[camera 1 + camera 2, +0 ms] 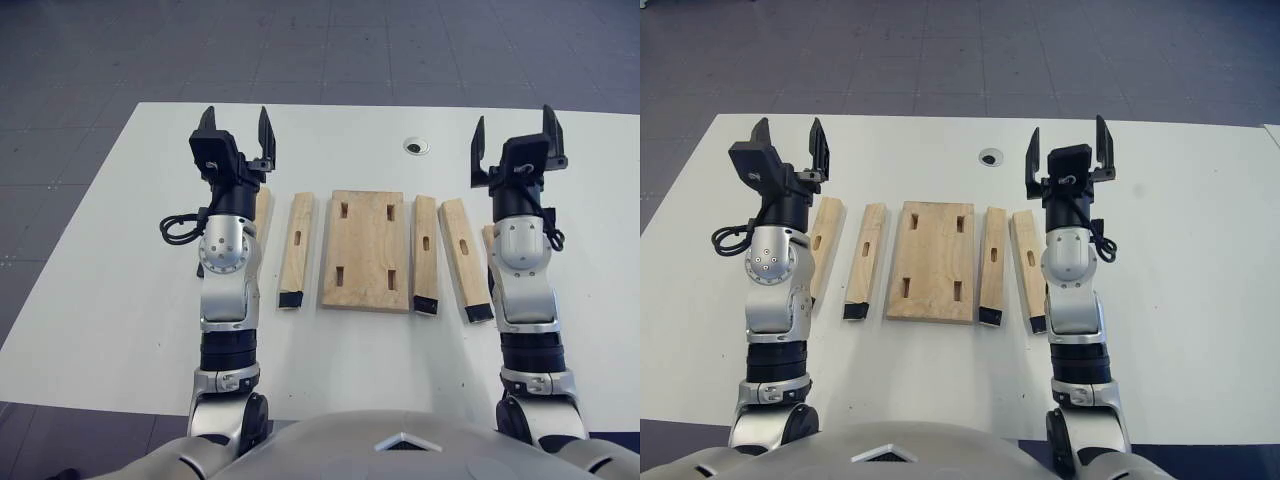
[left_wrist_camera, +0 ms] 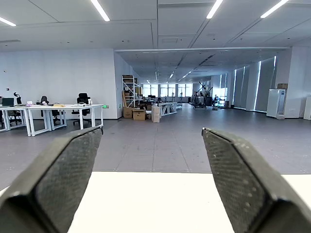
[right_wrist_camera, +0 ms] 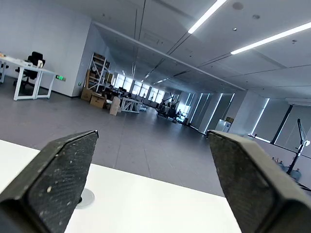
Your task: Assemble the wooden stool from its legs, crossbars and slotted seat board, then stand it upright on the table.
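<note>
Not started yet — left gripper (image 1: 237, 120) and right gripper (image 1: 514, 118) hover, fingers (image 1: 266, 135) spread, empty. Next, I'd guess — grab a leg (image 1: 296, 248) beside the seat board (image 1: 365, 250).

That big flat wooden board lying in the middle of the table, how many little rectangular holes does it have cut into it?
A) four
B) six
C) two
A: the seat board shows four rectangular slots, a pair toward its far edge and a pair toward its near edge.
</note>
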